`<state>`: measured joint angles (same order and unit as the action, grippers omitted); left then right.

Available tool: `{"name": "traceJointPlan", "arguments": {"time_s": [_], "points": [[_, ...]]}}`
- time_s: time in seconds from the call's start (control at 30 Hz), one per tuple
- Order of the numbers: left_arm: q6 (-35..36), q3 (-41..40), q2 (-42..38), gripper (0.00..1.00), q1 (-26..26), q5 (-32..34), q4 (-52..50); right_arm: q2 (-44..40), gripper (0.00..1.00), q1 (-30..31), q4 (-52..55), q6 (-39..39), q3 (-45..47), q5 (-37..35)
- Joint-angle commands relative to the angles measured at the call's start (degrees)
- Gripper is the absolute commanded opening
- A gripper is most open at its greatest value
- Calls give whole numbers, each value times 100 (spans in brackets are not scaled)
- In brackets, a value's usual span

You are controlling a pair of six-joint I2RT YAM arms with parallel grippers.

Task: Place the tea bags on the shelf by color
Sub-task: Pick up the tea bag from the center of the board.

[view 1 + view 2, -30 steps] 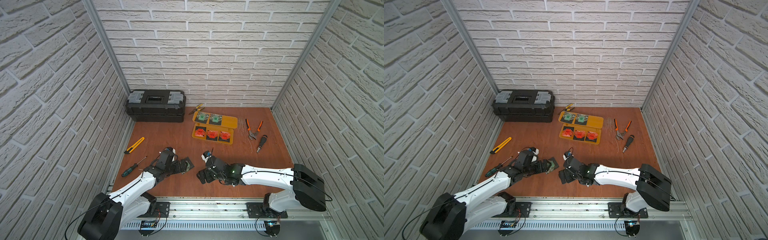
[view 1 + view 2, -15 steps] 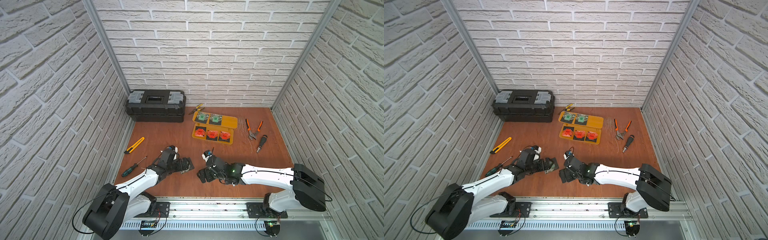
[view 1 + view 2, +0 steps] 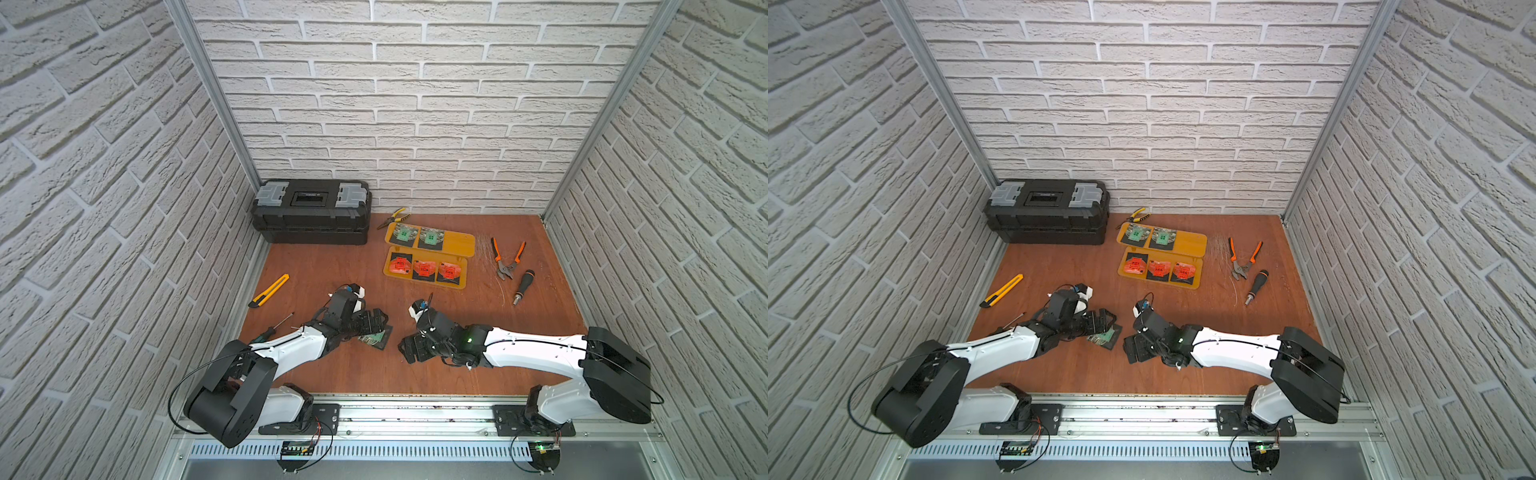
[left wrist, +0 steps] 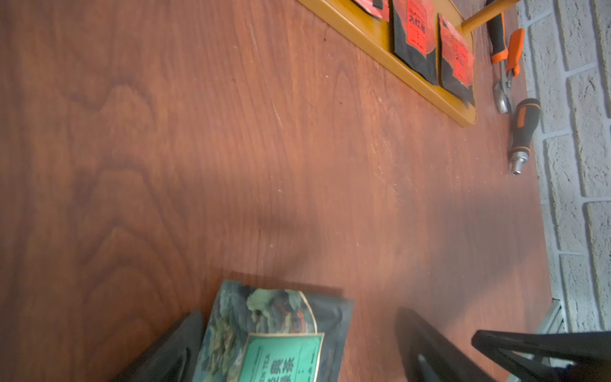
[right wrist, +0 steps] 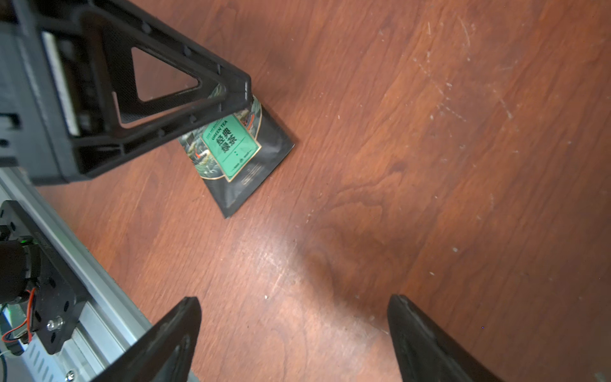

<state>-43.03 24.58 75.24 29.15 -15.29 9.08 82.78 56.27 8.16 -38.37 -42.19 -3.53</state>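
Note:
The shelf (image 3: 467, 243) stands at the back middle of the table. Its upper plate carries two green tea bags (image 3: 401, 235) and its lower plate three red tea bags (image 3: 424, 269); both top views show them. Another green tea bag (image 3: 379, 338) (image 3: 1108, 336) lies flat on the table near the front. My left gripper (image 3: 370, 323) (image 4: 297, 347) is open and straddles this tea bag (image 4: 274, 337). One of its fingers (image 5: 172, 86) lies over the bag's edge (image 5: 238, 148). Just right of it, my right gripper (image 3: 413, 349) (image 5: 294, 330) is open over bare wood.
A black toolbox (image 3: 311, 216) sits at the back left with yellow pliers (image 3: 395, 216) beside it. A yellow utility knife (image 3: 269, 290) and a green-handled screwdriver (image 3: 270, 330) lie at the left. Orange pliers (image 3: 507, 259) and a stubby driver (image 3: 521, 286) lie right of the shelf.
My left arm's shoulder and elbow have swung toward the back, while its gripper stays at the green tea bag on the table. The right arm has hardly moved.

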Motion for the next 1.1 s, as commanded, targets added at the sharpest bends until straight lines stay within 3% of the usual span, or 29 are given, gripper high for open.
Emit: {"name": "traceJointPlan", "arguments": {"time_s": [0.0, 0.43, 1.07], "points": [[108, 110, 214, 96, 121, -158, 53, -196, 92, -59, -210, -30, 104, 86], [84, 337, 415, 95, 425, -173, 212, -326, 89, -187, -359, -92, 290, 280], [-144, -12, -796, 96, 417, 401, -491, 544, 79, -204, -935, -154, -132, 964]]}}
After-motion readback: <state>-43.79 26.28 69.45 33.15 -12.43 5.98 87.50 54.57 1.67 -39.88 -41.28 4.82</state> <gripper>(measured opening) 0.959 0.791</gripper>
